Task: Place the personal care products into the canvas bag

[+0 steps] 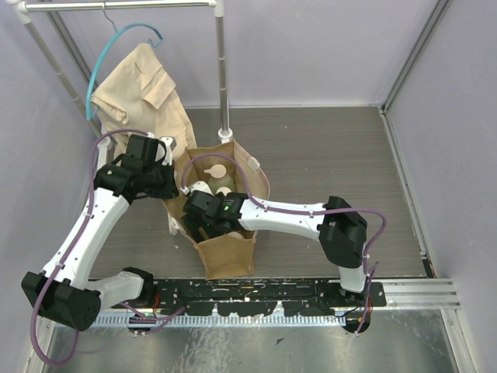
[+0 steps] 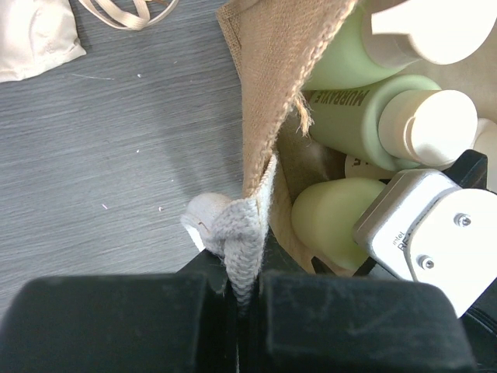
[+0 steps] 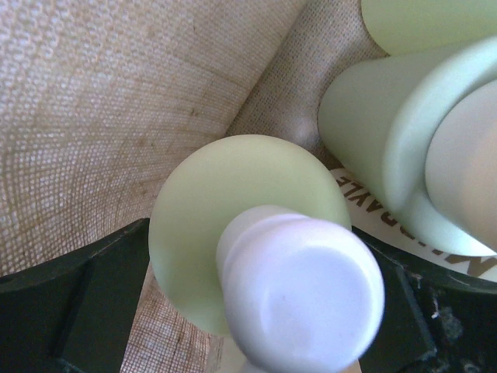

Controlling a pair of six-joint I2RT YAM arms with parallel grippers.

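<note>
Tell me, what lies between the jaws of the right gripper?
A green bottle with a pale cap, inside the canvas bag; the right wrist view shows it.

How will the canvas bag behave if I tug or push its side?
Probably floppy: the canvas bag creases where the left gripper pinches its rim. Likely hard to tip, with bottles weighing it down. A push would probably dent the fabric, not slide it.

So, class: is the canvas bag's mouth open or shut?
Open: the left claw pinches the rim of the canvas bag, and bottles show inside.
</note>
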